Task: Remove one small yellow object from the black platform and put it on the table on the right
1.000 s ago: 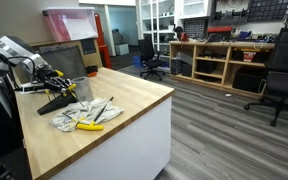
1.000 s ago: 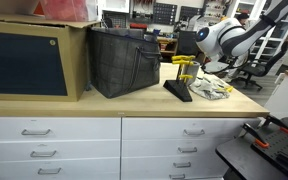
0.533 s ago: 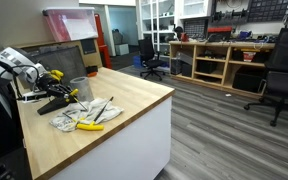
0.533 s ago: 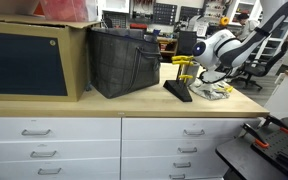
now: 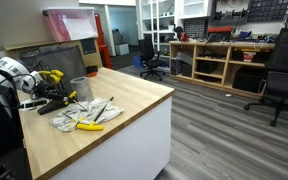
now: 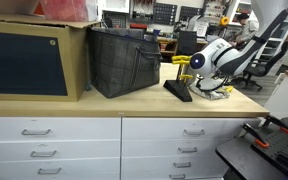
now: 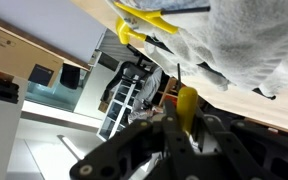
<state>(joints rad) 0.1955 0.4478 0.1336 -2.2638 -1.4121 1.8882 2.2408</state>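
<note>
In the wrist view my gripper (image 7: 184,128) is shut on a small yellow object (image 7: 187,102), a short cylinder that sticks out from between the black fingers. In both exterior views the gripper (image 5: 44,84) (image 6: 192,64) hangs beside the black platform (image 5: 58,102) (image 6: 177,92), at the table's far side. More yellow pieces (image 5: 53,74) (image 6: 180,60) show close beside the fingers. The table (image 5: 134,100) (image 6: 74,104) has a light wooden top and white sides.
A grey cup (image 5: 81,88) stands beside the platform. A crumpled white cloth (image 5: 80,113) (image 6: 213,90) (image 7: 239,45) lies on the table with a yellow-handled tool (image 5: 90,126) (image 7: 140,28) on it. A dark grey bag (image 6: 124,62) and a cardboard box stand further along.
The arm has pulled back and dropped lower over the platform end of the table. The jaws have stayed shut throughout.
</note>
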